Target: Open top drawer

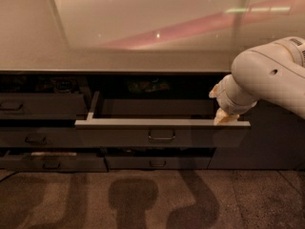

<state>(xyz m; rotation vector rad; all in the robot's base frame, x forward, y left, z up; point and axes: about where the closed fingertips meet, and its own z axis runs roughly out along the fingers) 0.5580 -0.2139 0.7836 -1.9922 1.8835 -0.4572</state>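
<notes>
Top drawer (119, 136): stands out from the cabinet face, below the front edge of the glossy countertop (143, 27). Its wide dark front carries a pale top rim running from the left corner to the right corner. One small loop handle (161, 136) sits at the centre of the front. The shallow tray behind it is dark, and its left side wall (93, 104) runs back under the counter lip.

Gripper (223, 114): located at the right end of the drawer's top rim, its yellowish tip down against or just above the rim; contact is not confirmed. It is partly open; whether it is closing cannot be told. It is well apart from the handle. The white arm (271, 75) enters from the right edge and overlaps the drawer's right corner.

Surroundings: narrower drawer fronts (35, 138) are stacked to the left, set further back. A lower drawer (157, 162) sits beneath the tray. A plain dark panel (271, 142) lies to the right. The floor (248, 199) in front shows broad shadows.
</notes>
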